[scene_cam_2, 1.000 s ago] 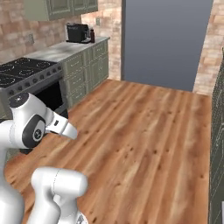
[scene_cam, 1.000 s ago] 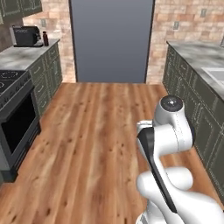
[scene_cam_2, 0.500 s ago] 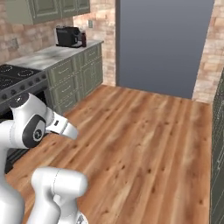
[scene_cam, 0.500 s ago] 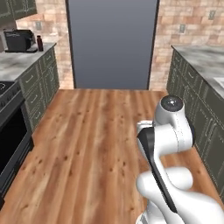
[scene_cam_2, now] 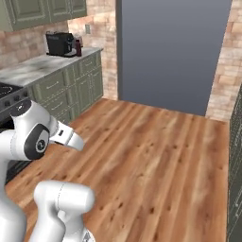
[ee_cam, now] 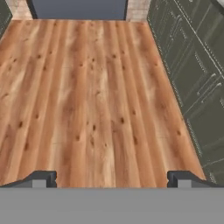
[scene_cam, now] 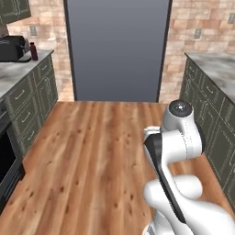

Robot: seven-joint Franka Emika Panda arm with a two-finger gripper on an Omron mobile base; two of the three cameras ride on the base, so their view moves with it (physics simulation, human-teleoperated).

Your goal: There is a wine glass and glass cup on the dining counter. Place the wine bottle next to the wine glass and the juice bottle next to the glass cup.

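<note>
Pincer (ee_cam: pixel 112 179) is spread wide, holding nothing, aimed at the wooden floor (ee_cam: pixel 87 96). You see a small dark bottle (scene_cam: pixel 33 51) far left on the table (scene_cam: pixel 18 69); whether it is a task bottle you cannot tell.

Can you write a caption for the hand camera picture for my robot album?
The open gripper hovers, holding nothing, over the warm brown wooden plank floor, with dark green cabinet doors alongside.
</note>
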